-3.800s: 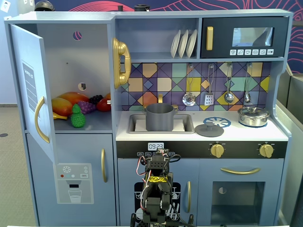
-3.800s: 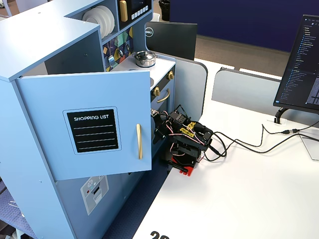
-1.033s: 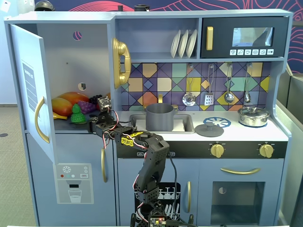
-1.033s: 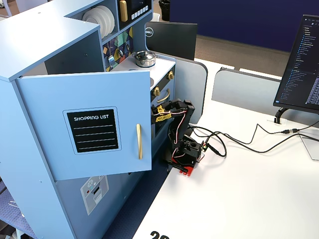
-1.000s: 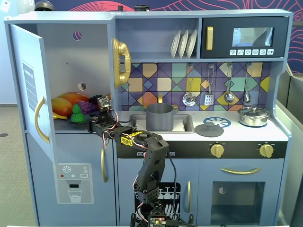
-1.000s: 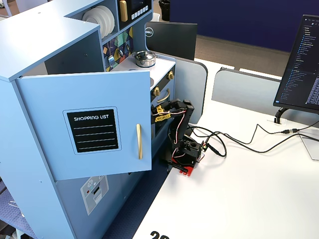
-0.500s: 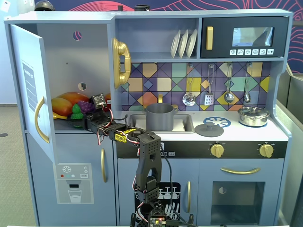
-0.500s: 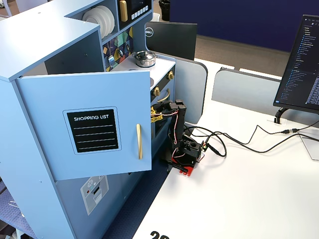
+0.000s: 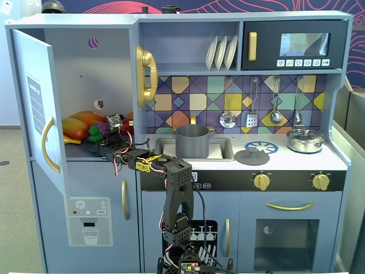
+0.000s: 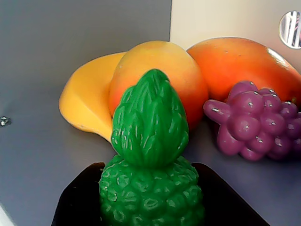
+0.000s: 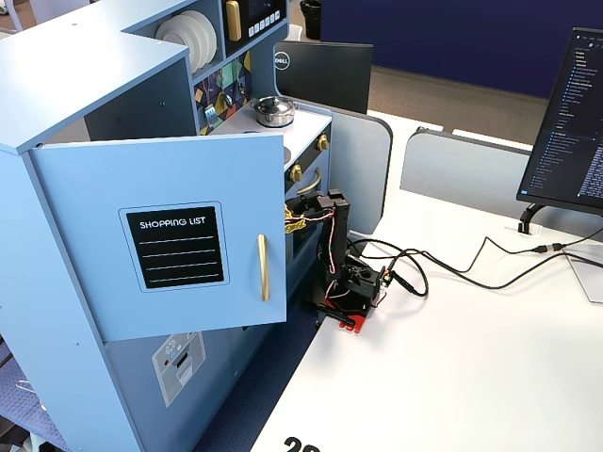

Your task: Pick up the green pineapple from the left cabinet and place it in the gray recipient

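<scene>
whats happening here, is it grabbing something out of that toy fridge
Yes. The arm reaches into the open left cabinet, and in the wrist view the gripper has a dark finger on each side of the green pineapple. The pineapple stands upright in front of the mangoes and purple grapes, not lifted yet. The gray recipient sits in the sink, empty as far as shows.

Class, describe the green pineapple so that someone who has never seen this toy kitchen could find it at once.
Start at the left cabinet, the tall blue-gray compartment with its door swung open. On its shelf lies a cluster of toy fruit, and the green pineapple sits at the front, between the claw's dark fingers. It alone is bright green and bumpy with a pointed leafy top, unlike the purple grapes and yellow-orange fruit behind.
</scene>
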Controlling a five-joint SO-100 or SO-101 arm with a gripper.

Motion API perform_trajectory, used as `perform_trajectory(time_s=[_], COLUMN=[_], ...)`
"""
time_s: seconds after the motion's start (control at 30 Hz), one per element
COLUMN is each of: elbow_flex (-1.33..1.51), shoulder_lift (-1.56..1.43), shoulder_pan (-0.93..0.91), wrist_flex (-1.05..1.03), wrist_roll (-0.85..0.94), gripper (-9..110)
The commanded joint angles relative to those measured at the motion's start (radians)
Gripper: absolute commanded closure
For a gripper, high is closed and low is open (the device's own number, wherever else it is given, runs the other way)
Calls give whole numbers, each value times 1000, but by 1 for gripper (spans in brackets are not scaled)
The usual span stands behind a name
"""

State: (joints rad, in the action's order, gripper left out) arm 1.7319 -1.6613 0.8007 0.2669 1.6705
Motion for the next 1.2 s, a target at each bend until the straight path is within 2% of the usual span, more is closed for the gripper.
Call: perform_trajectory(time_s=[0.0, 0.2, 0.3, 0.4, 0.53, 0.77, 0.97, 1.17], elbow_flex=[-8, 156, 272, 341, 353, 302, 245, 167], shoulder_lift=[-195, -627, -834, -1000, -1178, -1299, -1230, -1006], shoulder_pan=[57, 242, 316, 304, 153, -265, -518, -699], wrist_flex=[-63, -393, -428, -416, -480, -526, -489, -471], wrist_roll=[21, 60, 104, 135, 101, -32, -86, -144], gripper=[102, 102, 102, 102, 102, 102, 102, 102])
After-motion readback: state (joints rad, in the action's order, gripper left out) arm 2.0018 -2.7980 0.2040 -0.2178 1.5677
